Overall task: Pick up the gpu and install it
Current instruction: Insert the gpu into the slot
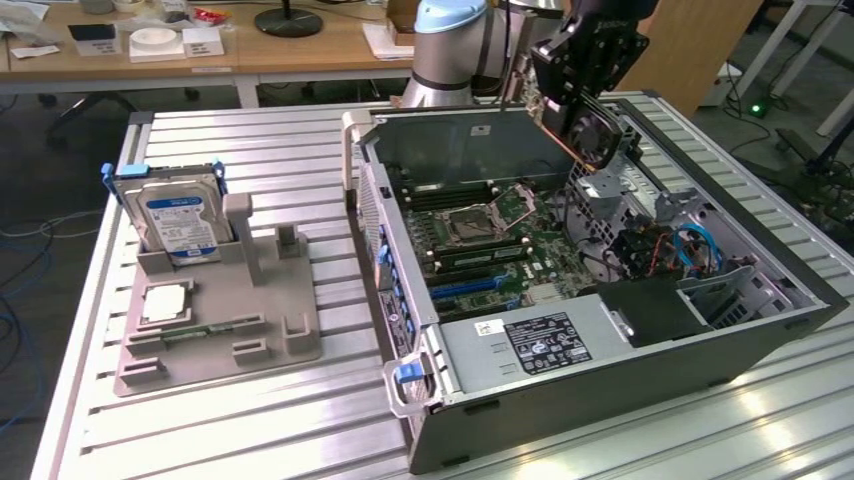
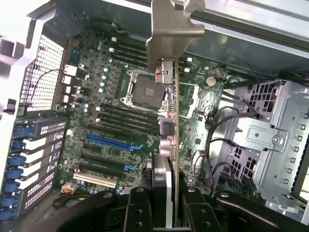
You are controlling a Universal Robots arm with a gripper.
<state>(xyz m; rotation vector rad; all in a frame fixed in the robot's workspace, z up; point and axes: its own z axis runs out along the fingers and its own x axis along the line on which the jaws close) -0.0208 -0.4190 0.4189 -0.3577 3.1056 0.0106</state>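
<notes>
My gripper (image 1: 589, 62) hangs over the far side of the open computer case (image 1: 400, 250), shut on the gpu (image 1: 595, 128). The card hangs tilted below the fingers, its black cooler and fan facing the exterior view's left. In the wrist view the gpu (image 2: 171, 116) shows edge-on, with its silver end bracket (image 2: 175, 30) farthest from the gripper (image 2: 166, 195) and a dark finger (image 2: 137, 209) on each side. Behind it lies the green motherboard (image 2: 116, 87), with the blue expansion slots (image 2: 108, 141) off to the side of the card. The card is above the board, not touching it.
On the exterior view's left a grey fixture (image 1: 267, 330) holds an upright hard drive (image 1: 174, 222), a processor (image 1: 163, 303) and a memory stick (image 1: 200, 331). Inside the case are a power supply (image 1: 537, 345), a drive cage (image 2: 273, 140) and loose cables (image 1: 694, 245). A wooden desk (image 1: 307, 50) stands behind.
</notes>
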